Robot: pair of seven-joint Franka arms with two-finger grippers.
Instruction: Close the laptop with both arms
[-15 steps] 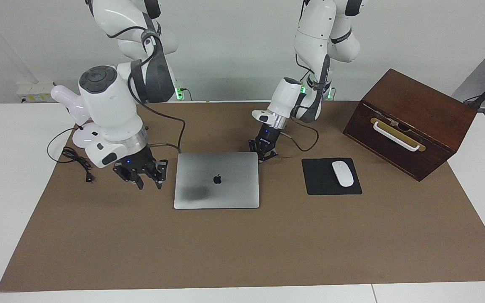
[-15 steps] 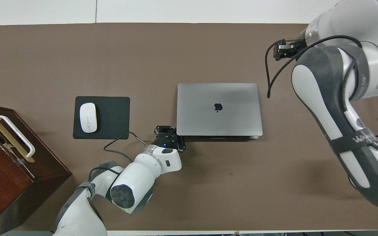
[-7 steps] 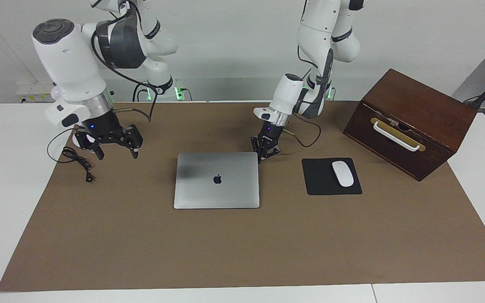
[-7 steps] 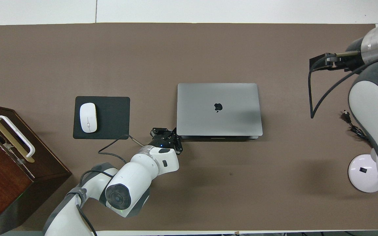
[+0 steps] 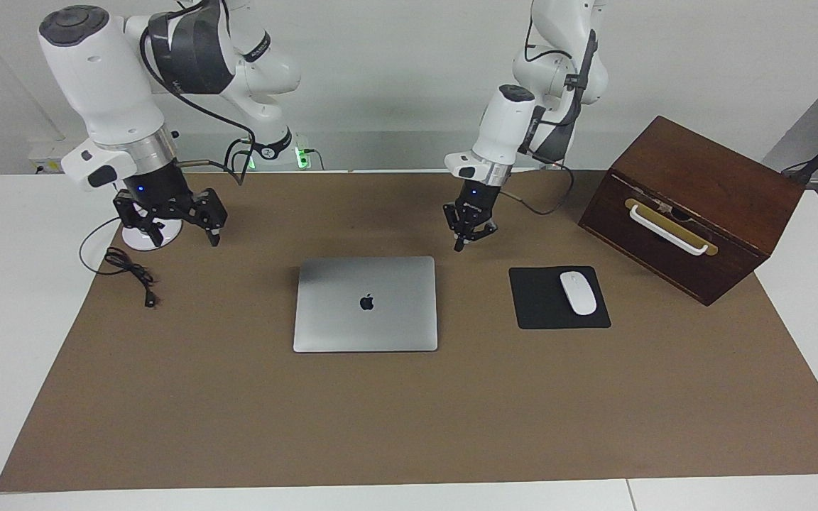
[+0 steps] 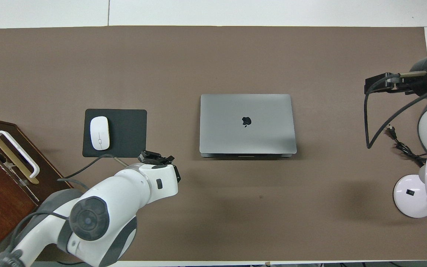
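Laptop [image 5: 366, 304] lies flat mid-counter [image 5: 409, 419], lid down w/ logo up, no gap I can see btwn lid and base, so I judge the closing done and what's left is backing my arms off.

Key relation: laptop's long axis runs across the counter, from one arm's end toward the other's. My left pincer [image 5: 471, 231] hangs in the air just off the laptop's robot-side corner, on the mouse pad [image 5: 559, 297] side, touching nothing; fingers look drawn close together. My right pincer [image 5: 171, 213] hangs up over the counter edge at my right arm's end, by the white round base [image 5: 145, 238] and black cable [image 5: 128, 273], well apart from the laptop, fingers spread wide, holding nothing.

So left is the nearer one by far. Any retreat should go up and away w/o brushing the lid.
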